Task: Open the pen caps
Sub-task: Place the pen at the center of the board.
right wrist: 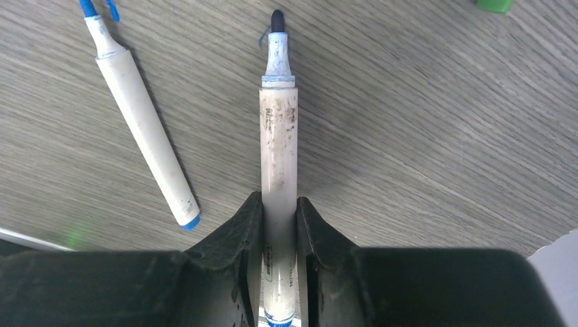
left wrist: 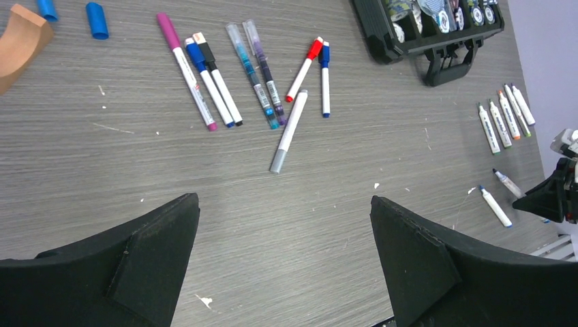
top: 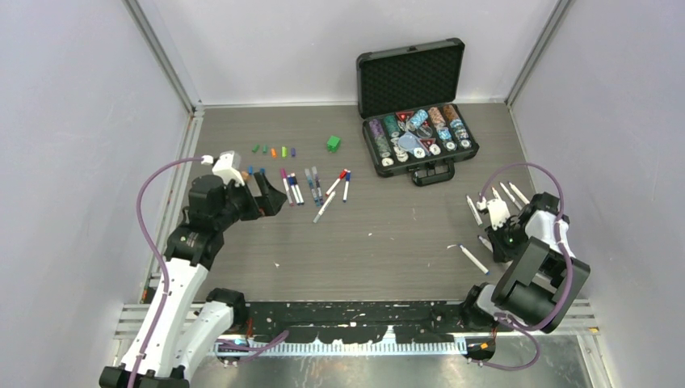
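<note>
Right gripper (right wrist: 279, 203) clamped on rear of uncapped blue-tipped marker (right wrist: 279, 136), bare tip over worktop (right wrist: 443, 136), could smear if dragged; left gripper (left wrist: 285, 204) wide open near capped pens (left wrist: 303, 71), none grasped.

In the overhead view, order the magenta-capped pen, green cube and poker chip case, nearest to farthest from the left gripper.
1. Magenta-capped pen, just right of the left gripper.
2. Green cube, farther back.
3. Poker chip case, back right.
</note>
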You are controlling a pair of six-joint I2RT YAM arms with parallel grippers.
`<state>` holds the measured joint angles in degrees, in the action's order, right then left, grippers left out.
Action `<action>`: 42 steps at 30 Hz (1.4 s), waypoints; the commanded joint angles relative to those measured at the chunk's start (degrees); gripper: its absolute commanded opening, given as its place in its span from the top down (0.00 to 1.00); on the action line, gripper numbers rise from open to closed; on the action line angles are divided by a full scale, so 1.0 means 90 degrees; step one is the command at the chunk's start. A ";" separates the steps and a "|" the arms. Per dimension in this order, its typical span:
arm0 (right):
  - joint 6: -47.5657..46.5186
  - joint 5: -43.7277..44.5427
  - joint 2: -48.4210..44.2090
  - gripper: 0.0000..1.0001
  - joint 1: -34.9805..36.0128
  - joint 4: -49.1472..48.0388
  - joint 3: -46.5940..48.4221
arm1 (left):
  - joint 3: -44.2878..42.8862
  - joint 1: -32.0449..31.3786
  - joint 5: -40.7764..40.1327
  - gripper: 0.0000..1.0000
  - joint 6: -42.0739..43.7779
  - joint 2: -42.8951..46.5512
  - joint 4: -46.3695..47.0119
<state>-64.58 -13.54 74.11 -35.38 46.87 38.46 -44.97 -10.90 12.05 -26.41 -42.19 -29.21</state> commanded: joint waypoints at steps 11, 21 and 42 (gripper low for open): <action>0.0205 -0.0107 0.0295 0.69 -0.0031 -0.0150 -0.0035 | 0.0036 -0.0020 0.0273 0.00 0.0146 0.0372 0.0020; 0.0346 -0.0151 0.0185 0.64 -0.0032 0.0121 0.0160 | -0.0029 -0.0020 0.0617 0.00 0.0114 0.0363 -0.0058; 0.0921 -0.1586 -0.0459 0.59 -0.0034 0.2134 0.1902 | 0.0172 -0.0020 0.1643 0.00 -0.0639 -0.0364 0.0576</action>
<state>-58.48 -18.09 73.47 -35.38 56.90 48.42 -44.38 -10.90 22.02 -27.07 -40.95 -29.82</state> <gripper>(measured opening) 0.404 0.996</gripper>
